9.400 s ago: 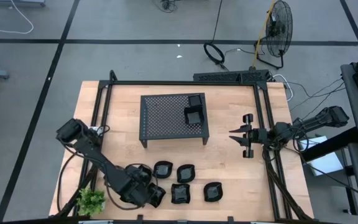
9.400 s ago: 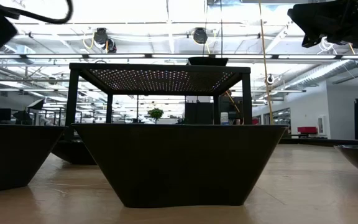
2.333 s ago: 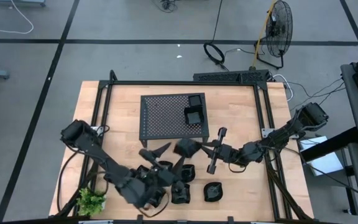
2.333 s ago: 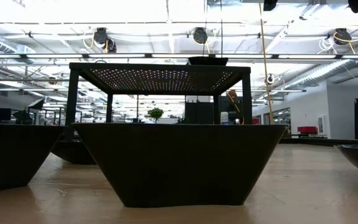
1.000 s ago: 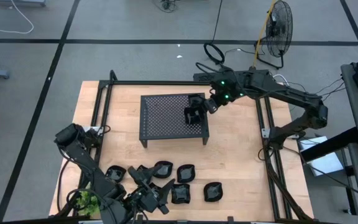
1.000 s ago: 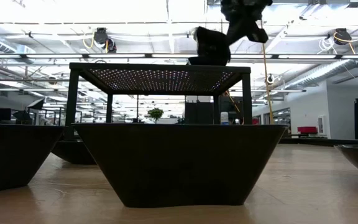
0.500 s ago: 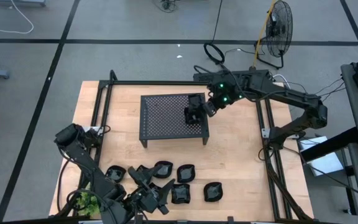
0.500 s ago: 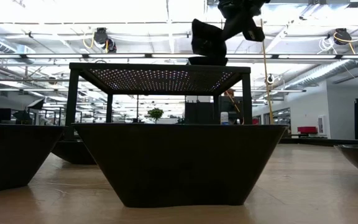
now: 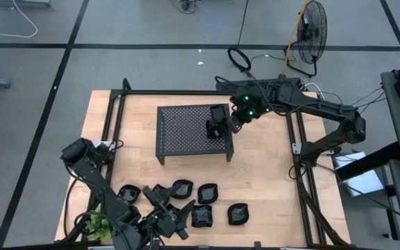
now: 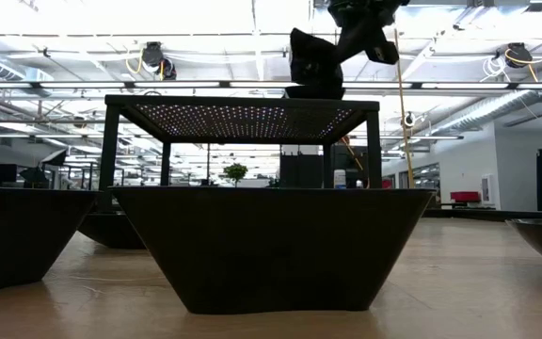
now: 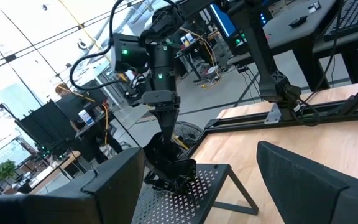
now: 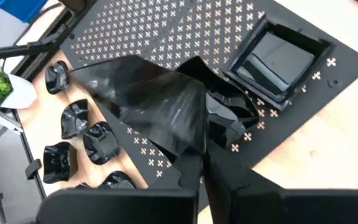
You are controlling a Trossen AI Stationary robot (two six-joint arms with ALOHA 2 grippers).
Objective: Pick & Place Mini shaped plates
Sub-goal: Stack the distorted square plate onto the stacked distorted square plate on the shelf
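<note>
My right gripper (image 9: pixel 229 123) hangs over the right end of the black perforated rack (image 9: pixel 186 128), shut on a glossy black square mini plate (image 12: pixel 157 102) that stands steeply tilted. Below it a second plate (image 12: pixel 232 121) lies on the rack, and a third square one (image 12: pixel 275 53) sits at the rack's far right corner. Several more mini plates (image 9: pixel 207 192) rest on the table near its front edge. My left gripper (image 9: pixel 169 217) waits open high above them, touching nothing; its wrist view shows its fingers (image 11: pixel 114 186) spread wide. My right gripper pinches the square plate by one rim edge (image 12: pixel 190 149) between its two fingers, coming from the table's right and slanting down. The plate stands tilted, its open side turned toward the left. Whether its lower edge (image 10: pixel 313 83) touches the plate beneath, I cannot tell.
A small green plant (image 9: pixel 101 225) stands at the near left corner beside the left arm. A black frame (image 9: pixel 292 132) rails the table's sides. Bare wood lies right of the rack and between the rack and the plates in front.
My right gripper has shifted a little toward the table's left over the rack's right end, staying shut. The plate it holds has risen slightly and tipped more upright above the plate lying on the rack.
</note>
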